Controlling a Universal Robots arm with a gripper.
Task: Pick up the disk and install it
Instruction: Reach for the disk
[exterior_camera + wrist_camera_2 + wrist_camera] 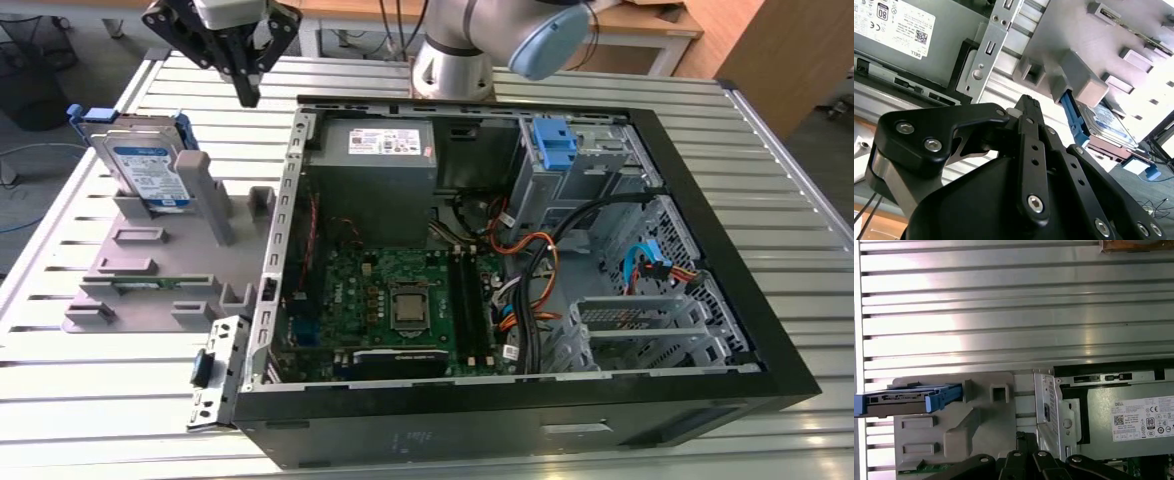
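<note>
**Empty gripper above the table, disk waiting in its stand**

In the exterior view the gripper [248, 97] hangs at about 11 o'clock in the scene, over the slatted metal table [774, 150]. Its fingers are pressed together on nothing. The disk [144, 165] stands on edge in a grey stand [147, 270] at about 9 o'clock, near the gripper and toward 7 o'clock from it. It also shows in both wrist views [1104, 122] [909, 399], slotted into the stand and touched by nothing else.

The step in hand looks like the reach for the disk. To do it well, I judge the fingers must spread before they come down. They should turn to straddle the thin top edge and close on the flat faces, not on the blue side rails. The lift should go straight up along the slot so the disk does not bind.

A grey post [200, 195] of the stand rises just beside the disk at its 3 o'clock and could catch a finger. Beyond it lies the open computer case [787, 380], its metal side wall [287, 210] close to the stand. Inside the case are the power-supply box [391, 150] at 10 o'clock, a blue latch [558, 140] at 1 o'clock, the circuit board [387, 290] in the middle and loose cables [521, 260] beside it.
</note>
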